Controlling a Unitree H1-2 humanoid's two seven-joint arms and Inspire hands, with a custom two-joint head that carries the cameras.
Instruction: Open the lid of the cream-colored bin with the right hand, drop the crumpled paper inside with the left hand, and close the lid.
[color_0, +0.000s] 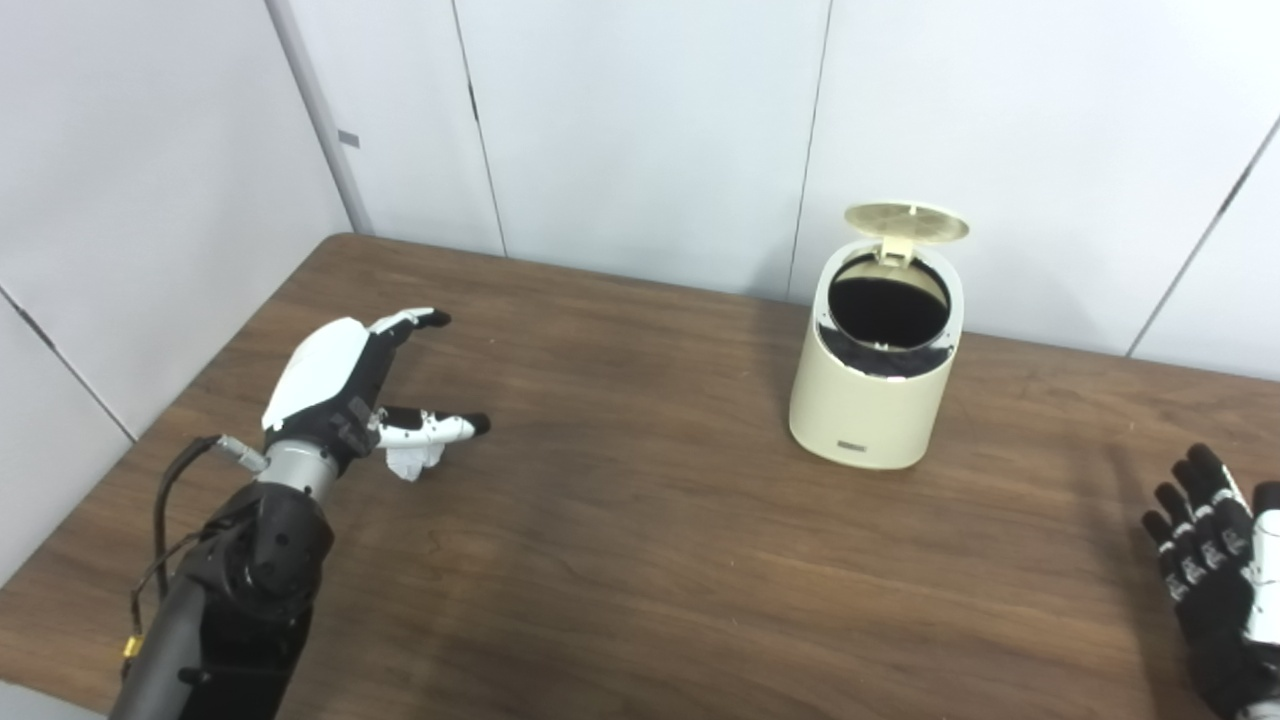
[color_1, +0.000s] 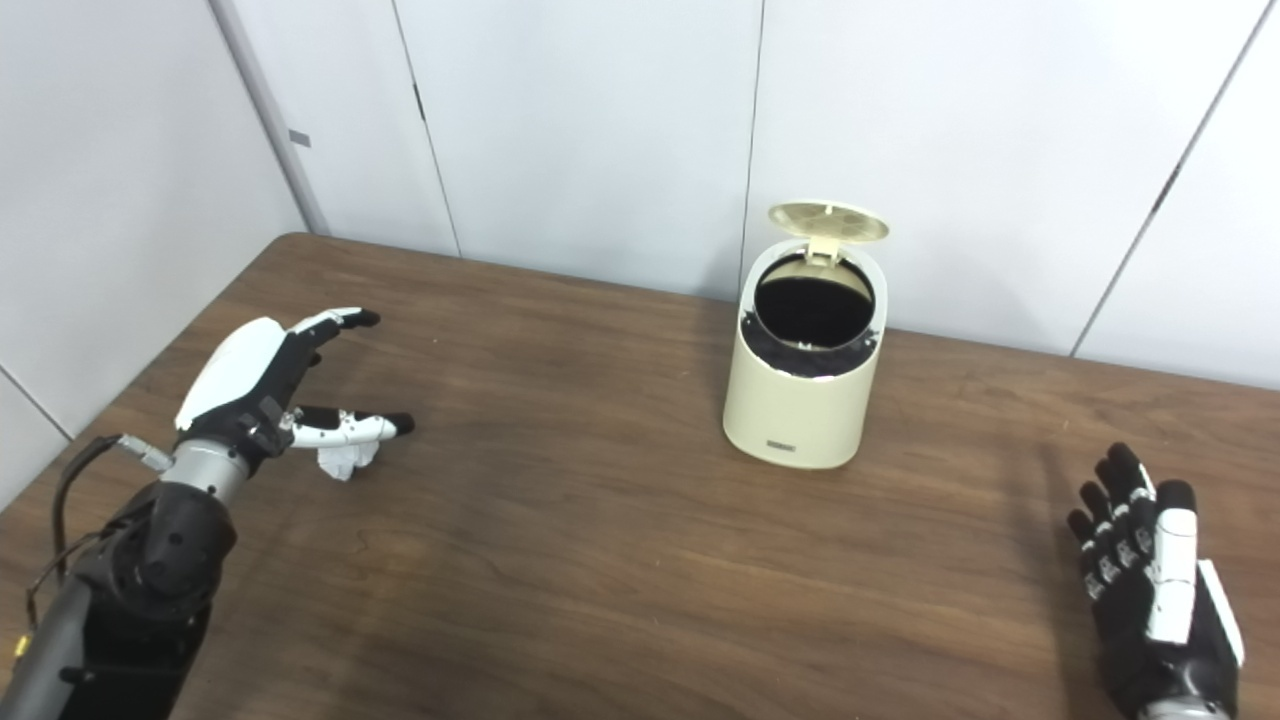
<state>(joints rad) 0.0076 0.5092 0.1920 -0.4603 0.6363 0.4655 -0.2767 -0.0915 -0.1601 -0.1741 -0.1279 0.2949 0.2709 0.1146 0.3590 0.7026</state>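
The left hand hangs open over the paper — a shallow grasp may let it slip; the right hand waits open, and the lid is up.

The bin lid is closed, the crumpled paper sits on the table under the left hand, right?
Not quite: the lid of the cream-colored bin stands open, as the right eye view shows. The crumpled paper does sit on the table under the left hand.
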